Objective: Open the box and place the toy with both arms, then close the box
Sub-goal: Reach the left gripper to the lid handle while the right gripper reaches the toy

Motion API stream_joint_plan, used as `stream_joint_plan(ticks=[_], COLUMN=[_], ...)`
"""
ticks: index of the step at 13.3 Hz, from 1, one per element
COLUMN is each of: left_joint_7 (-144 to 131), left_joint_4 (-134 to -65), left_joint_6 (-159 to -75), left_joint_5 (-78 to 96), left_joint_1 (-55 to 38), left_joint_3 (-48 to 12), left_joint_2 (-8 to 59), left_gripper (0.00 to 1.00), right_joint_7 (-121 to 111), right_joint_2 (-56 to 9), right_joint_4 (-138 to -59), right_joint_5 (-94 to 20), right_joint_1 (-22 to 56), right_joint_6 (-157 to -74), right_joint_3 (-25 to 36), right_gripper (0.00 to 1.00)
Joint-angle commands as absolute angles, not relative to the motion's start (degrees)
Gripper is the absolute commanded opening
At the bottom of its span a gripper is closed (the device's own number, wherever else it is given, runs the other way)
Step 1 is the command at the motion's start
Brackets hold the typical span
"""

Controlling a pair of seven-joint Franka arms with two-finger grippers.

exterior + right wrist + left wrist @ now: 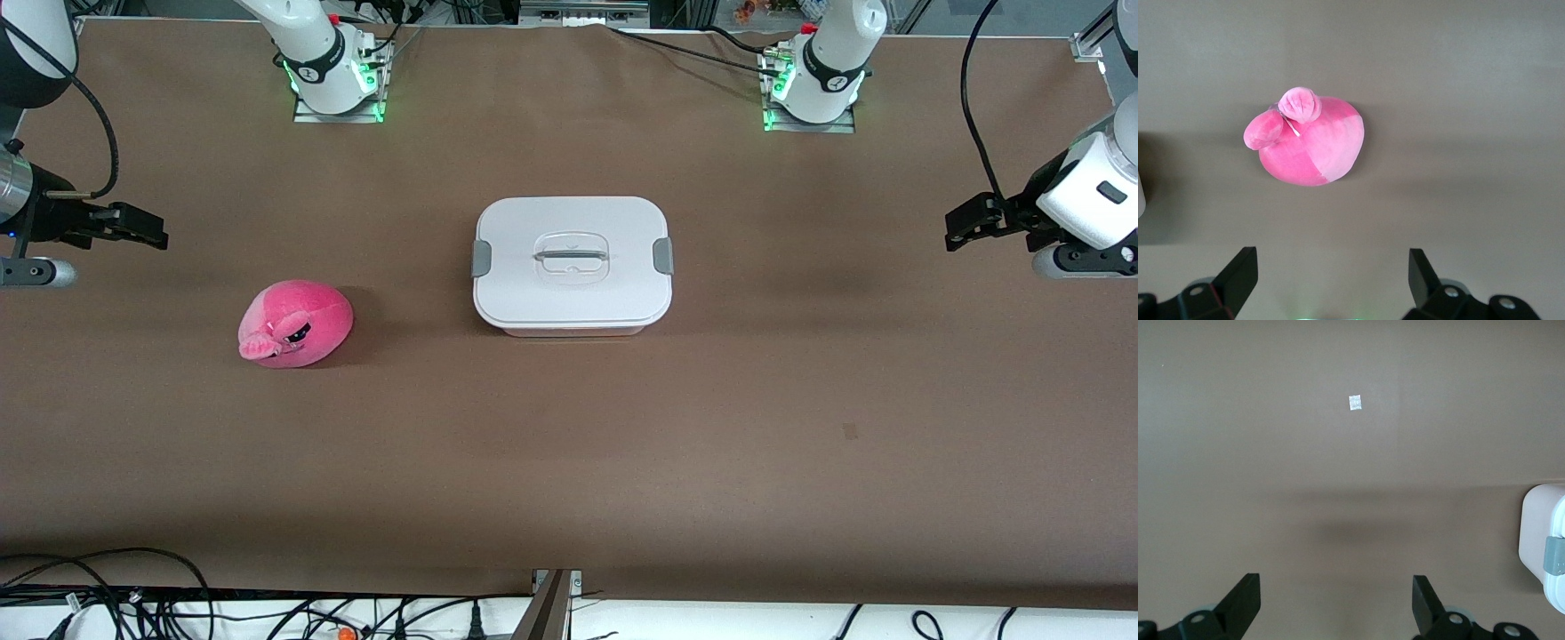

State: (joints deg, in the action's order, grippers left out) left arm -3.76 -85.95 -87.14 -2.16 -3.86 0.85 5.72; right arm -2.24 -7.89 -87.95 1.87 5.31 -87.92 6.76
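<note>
The box [573, 265] sits with its white lid [569, 233] on and both grey side clips [481, 258] in place, about mid-table on the brown table [569, 444]. The toy [295, 324] lies on the cloth at roughly eight o'clock from the box in the front view, well apart from it, toward the right arm's end and a little nearer the front camera. The right gripper [142, 227] hangs over bare cloth at that end, at about ten o'clock from the toy, fingers [1238, 275] spread wide and holding nothing. The left gripper [965, 222] hangs over the left arm's end, near three o'clock from the box, likewise wide open and empty; its wrist view catches only what seems to be the box's clipped edge [1545, 543].
</note>
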Motion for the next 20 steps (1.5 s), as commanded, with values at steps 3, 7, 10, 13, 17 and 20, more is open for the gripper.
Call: stream_joint_plan(ticks=[3,7,10,13,17,20], left_joint_7=[-2.29,-2.29,-1.06,-0.88,-1.58,-3.15], left_joint_4=[-84.29,-84.29,-84.29,-84.2,-76.58,-70.67], left_joint_6=[-84.64,-84.9,-84.64,-84.64,-85.25,-88.93], left_joint_5=[-3.25,-2.72,-2.55,-0.09,0.0,0.96], left_joint_1=[-3.17,-3.25,-4.39,-6.67,-17.28,-24.85], left_joint_3=[1.05,0.97,0.09,-3.85,-6.33,-6.33], left_joint_2=[5.8,6.06,8.43,11.24,21.33,28.11], left_gripper=[1.0,1.0,1.0,1.0,1.0,1.0], right_joint_7=[-2.37,-2.29,-2.2,-5.24,-19.07,-18.99], right_joint_2=[-8.17,-8.52,-11.34,-11.69,-14.84,-15.9], right_joint_4=[-86.92,-87.45,-87.45,-87.54,-87.01,-87.45], right_joint_5=[1.23,1.05,1.05,1.05,0.97,1.93], right_joint_1=[4.92,5.45,6.06,6.68,6.07,6.85], right_joint_6=[-87.36,-86.75,-85.09,-84.81,-85.34,-85.86], right_joint_3=[6.59,6.5,6.15,6.15,6.33,6.33], right_gripper=[1.0,1.0,1.0,1.0,1.0,1.0])
